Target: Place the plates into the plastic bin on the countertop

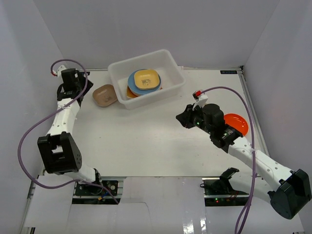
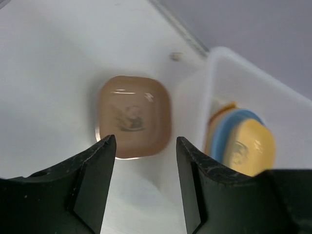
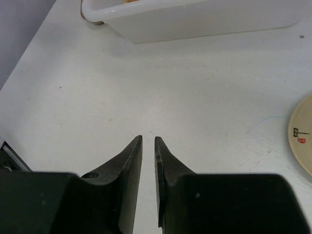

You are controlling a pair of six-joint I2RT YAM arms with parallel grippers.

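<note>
The white plastic bin (image 1: 171, 62) stands at the back middle of the countertop (image 1: 141, 136). It holds a yellow squarish plate (image 1: 146, 80) on a blue plate (image 1: 131, 82), with an orange one under them. A brown squarish plate (image 1: 104, 95) lies just left of the bin. My left gripper (image 1: 68, 91) is open and empty, above and short of the brown plate (image 2: 134, 117). An orange plate (image 1: 239, 124) lies partly under my right arm. My right gripper (image 1: 184, 118) is shut and empty over bare countertop. A cream plate (image 3: 304, 139) shows at the right edge of the right wrist view.
White walls close in the countertop on the left, back and right. The bin's wall (image 2: 214, 87) stands right of the brown plate, and its long side (image 3: 195, 22) faces my right gripper (image 3: 148, 138). Purple cables loop off both arms.
</note>
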